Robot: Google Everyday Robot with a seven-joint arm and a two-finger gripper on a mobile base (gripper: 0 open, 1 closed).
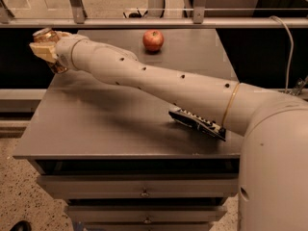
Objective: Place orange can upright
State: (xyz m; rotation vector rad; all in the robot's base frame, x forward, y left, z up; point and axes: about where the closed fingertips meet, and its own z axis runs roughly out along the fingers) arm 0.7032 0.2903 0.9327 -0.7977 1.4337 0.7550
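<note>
**Item 1. Gripper** (45, 51): at the far-left end of the outstretched arm (168, 88), in the air over the table's far-left corner. Its pale fingers (40, 51) are closed around the middle of item 2, which is the only thing they hold.

**Item 2. Orange can** (44, 34): clamped in the gripper, clear of the table top. It is tilted, with its upper end leaning left above the fingers and its lower end showing below them (the print on its side is too dim to read).

**Item 3. Arm**: cream-coloured, with small dark holes along it. It runs from the robot's body at lower right diagonally across the table to the gripper, and casts a shadow on the surface beneath.

**Item 4. Table** (106, 124): flat grey top with drawer fronts (144, 186) below its near edge.

**Item 5. Red apple** (153, 40): sits on the table near the far edge, about midway along it, well apart from the gripper.

**Item 6. Dark chip bag** (197, 124): lies flat on the table near the right front, partly under the arm.

**Item 7. Metal rail** (154, 22): runs horizontally behind the table.

**Item 8. Speckled floor** (19, 191): visible at lower left.
</note>
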